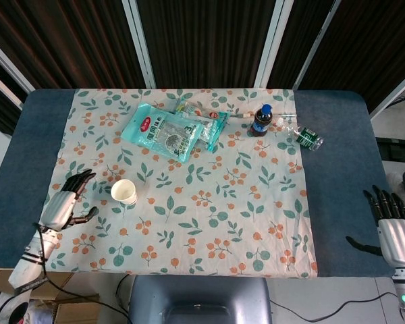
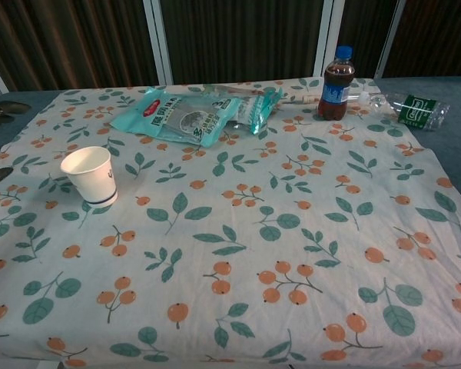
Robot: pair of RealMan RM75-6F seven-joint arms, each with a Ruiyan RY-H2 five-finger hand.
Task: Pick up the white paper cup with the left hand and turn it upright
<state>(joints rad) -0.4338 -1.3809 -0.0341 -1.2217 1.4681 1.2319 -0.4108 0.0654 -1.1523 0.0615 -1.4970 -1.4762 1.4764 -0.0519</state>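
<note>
- Now the white paper cup (image 1: 124, 192) stands upright, mouth up, on the floral cloth (image 1: 209, 223) near the counter's (image 1: 334, 169) left side.
- Left hand (image 1: 64, 206) lies just left of the cup, apart from it, fingers spread and holding nothing.
- Right hand (image 1: 391, 226) hangs off the counter's right edge, fingers apart, empty.
- Snack bags (image 1: 163, 131), a cola bottle (image 1: 260, 120) and a lying water bottle (image 1: 304, 135) sit along the far side.
</note>
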